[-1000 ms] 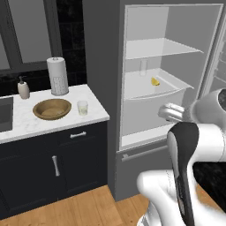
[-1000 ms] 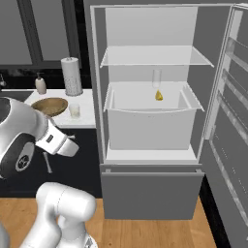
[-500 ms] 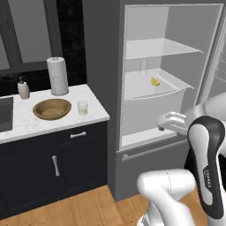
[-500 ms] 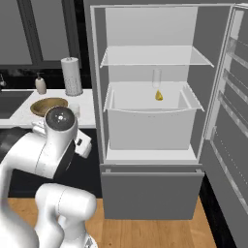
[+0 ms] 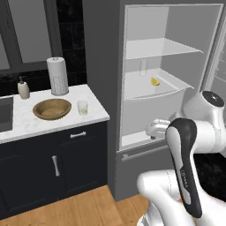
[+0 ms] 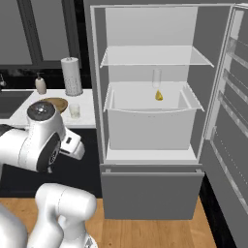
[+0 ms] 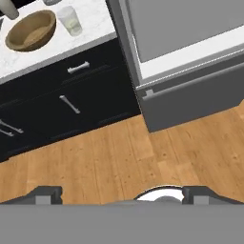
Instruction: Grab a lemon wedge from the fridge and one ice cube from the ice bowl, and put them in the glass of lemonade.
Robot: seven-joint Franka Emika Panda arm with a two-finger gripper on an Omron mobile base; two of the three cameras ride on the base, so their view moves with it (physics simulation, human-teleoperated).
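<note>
The fridge [image 5: 106, 53] stands open, white inside. On its lower glass shelf lies the tiny yellow lemon wedge [image 5: 154, 81] [image 6: 159, 95]. The brown wooden ice bowl [image 5: 52, 108] [image 6: 54, 103] [image 7: 29, 30] sits on the marble counter, with the glass of lemonade [image 5: 82, 107] [image 6: 74, 110] [image 7: 70, 20] just to its right. My gripper [image 5: 153, 129] [image 6: 77, 148] [image 7: 123, 195] hangs low in front of the fridge's bottom drawer and points down at the wooden floor. Its fingertips [image 7: 47, 194] are wide apart, open, with nothing between them.
A tall slim clear vessel [image 6: 156, 77] stands behind the wedge. A paper towel roll [image 5: 57, 76] and a soap dispenser [image 5: 23, 88] stand at the counter's back. The fridge door [image 6: 227, 121] is swung open at the right. Navy cabinets [image 7: 71, 95] lie below the counter.
The arm has folded: its elbow swung over and up, and the hand sank a little lower and leftward before the fridge. Bowl, glass and wedge have not moved.
</note>
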